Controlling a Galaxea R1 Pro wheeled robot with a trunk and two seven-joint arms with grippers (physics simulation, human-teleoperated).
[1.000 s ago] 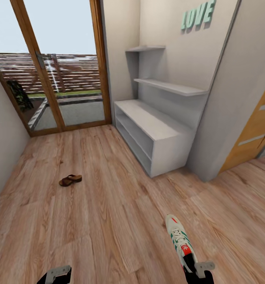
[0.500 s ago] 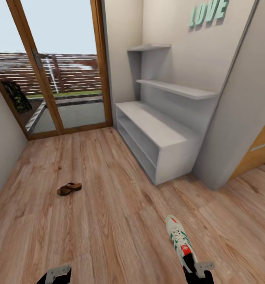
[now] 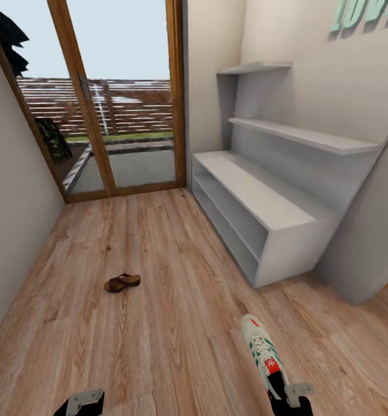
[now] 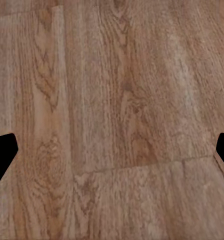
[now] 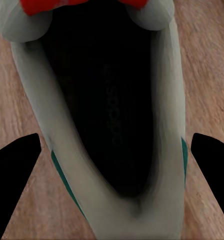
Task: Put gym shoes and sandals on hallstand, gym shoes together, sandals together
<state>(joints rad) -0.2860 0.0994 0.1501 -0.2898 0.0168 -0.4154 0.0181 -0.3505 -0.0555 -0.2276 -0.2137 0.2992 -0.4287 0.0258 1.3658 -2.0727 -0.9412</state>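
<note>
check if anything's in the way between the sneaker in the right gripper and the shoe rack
Nothing visible blocks it. The gym shoe sits in the right gripper, and only bare corridor floor lies between it and the hallstand, ahead and to the right. The sandal lies off to the left, away from that path.

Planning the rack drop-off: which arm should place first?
Right. The right gripper has the gym shoe at its fingers, on the hallstand's side; the left gripper holds nothing.

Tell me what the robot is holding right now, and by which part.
The right gripper holds a gym shoe by its heel end; the left gripper holds nothing.
</note>
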